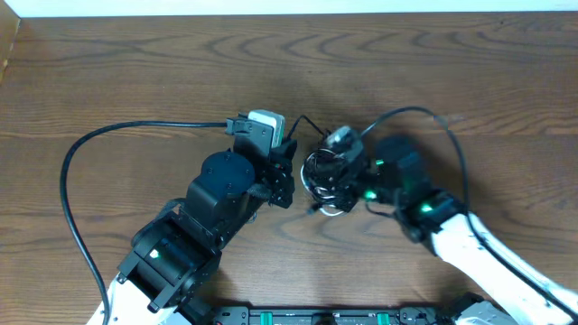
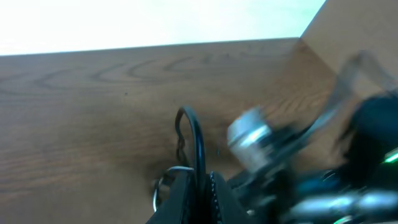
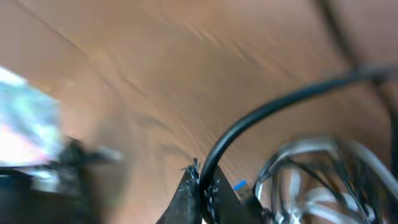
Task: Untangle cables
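Cables (image 1: 325,176) hang as one small knotted clump near the middle of the table (image 1: 135,72), black turns wound around a white one, with my left arm (image 1: 221,181) at its 9 o'clock and my right arm (image 1: 406,181) at its 3 o'clock. My left jaws are pressed together on a thin black loop (image 2: 198,146) that rises from them toward 12 o'clock. A bit of white strand (image 2: 163,182) hangs above the wood at their 9 o'clock. My right jaws are shut too, pinching a black cord (image 3: 261,118) that sweeps off toward 2 o'clock, with the white-and-black coils (image 3: 317,180) close by at 3 o'clock. I judge all of this light and limp. With no weight to anchor it, the whole clump would trail after whichever arm pulls. The smooth sheath looks slippery enough to slide through a pinch, and a hard tug would likely tighten the knot rather than open it. The best hold, I think, is on the cord itself just beside the knot, one colour per side. The end plugs are too blurred here for me to pick out.
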You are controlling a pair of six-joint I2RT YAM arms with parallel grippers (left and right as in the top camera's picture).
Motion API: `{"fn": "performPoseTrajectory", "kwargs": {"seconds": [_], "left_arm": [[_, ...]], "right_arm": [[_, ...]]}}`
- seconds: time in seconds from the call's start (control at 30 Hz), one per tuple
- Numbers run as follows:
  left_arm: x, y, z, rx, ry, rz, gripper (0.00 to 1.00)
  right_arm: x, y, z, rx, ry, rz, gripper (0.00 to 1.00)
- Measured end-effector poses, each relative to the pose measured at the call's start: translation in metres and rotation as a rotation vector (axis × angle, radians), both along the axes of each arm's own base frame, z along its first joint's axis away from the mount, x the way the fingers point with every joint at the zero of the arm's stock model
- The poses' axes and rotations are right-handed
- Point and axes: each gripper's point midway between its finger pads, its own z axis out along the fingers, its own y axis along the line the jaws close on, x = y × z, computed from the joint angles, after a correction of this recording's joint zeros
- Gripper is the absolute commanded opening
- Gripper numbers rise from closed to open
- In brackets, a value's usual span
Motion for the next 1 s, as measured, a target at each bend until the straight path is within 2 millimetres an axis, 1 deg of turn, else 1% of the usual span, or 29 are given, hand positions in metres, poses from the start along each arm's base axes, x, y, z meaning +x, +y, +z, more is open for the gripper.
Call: {"fn": "performPoseTrajectory", "kwargs": {"seconds": [0.07,0.13,0.2,0.23,0.33,0.37,0.4,0.43,0.47,0.53,0.57,0.6,0.67,0.73,0.77,0.83,0.9,1.0], "left_arm": [[0.000,0.000,-0.002,0.004,0.004,0.000,0.08],[0.000,0.000,-0.001,0.003,0.004,0.000,0.08],[0.000,0.000,-0.001,0.003,0.004,0.000,0.08],[0.000,0.000,-0.001,0.003,0.004,0.000,0.08],[0.000,0.000,-0.002,0.005,0.006,0.000,0.08],[-0.001,0.000,-0.002,0.006,0.007,0.000,0.13],[0.000,0.000,-0.003,0.007,0.008,0.000,0.17],[0.000,0.000,-0.004,0.007,0.013,0.001,0.36],[0.000,0.000,-0.005,0.010,0.016,0.001,0.50],[0.001,-0.001,-0.009,0.020,0.025,0.000,0.80],[0.001,-0.001,-0.011,0.027,0.033,-0.001,0.86],[0.001,-0.001,-0.014,0.033,0.041,-0.001,0.90],[0.001,-0.002,-0.021,0.046,0.064,-0.005,0.91],[-0.001,-0.001,-0.027,0.062,0.086,-0.006,0.92],[-0.001,-0.001,-0.030,0.070,0.094,-0.006,0.92],[-0.002,-0.001,-0.034,0.081,0.108,-0.006,0.93],[-0.002,-0.002,-0.039,0.089,0.124,-0.013,0.93],[-0.004,-0.005,-0.044,0.093,0.145,-0.031,0.94]], "right_arm": [[-0.001,-0.006,0.039,0.121,-0.052,0.036,0.01],[-0.004,-0.018,0.078,0.223,-0.118,0.068,0.01],[-0.013,-0.029,0.108,0.299,-0.162,0.102,0.01],[-0.017,-0.034,0.120,0.330,-0.176,0.122,0.01],[-0.031,-0.041,0.148,0.409,-0.192,0.181,0.01],[-0.035,-0.042,0.154,0.428,-0.186,0.197,0.01],[-0.038,-0.042,0.157,0.438,-0.176,0.212,0.01],[-0.042,-0.042,0.157,0.441,-0.155,0.223,0.01],[-0.043,-0.041,0.152,0.434,-0.122,0.221,0.01],[-0.037,-0.042,0.129,0.392,0.000,0.162,0.01],[-0.030,-0.043,0.115,0.367,0.059,0.110,0.01],[-0.025,-0.045,0.103,0.345,0.100,0.070,0.01],[-0.010,-0.046,0.087,0.320,0.123,0.006,0.01],[-0.004,-0.045,0.097,0.344,0.055,0.007,0.01],[-0.003,-0.045,0.108,0.365,0.004,0.018,0.01],[-0.005,-0.044,0.130,0.408,-0.078,0.047,0.01],[-0.009,-0.044,0.144,0.440,-0.119,0.068,0.01],[-0.013,-0.044,0.156,0.472,-0.128,0.083,0.01]]}}
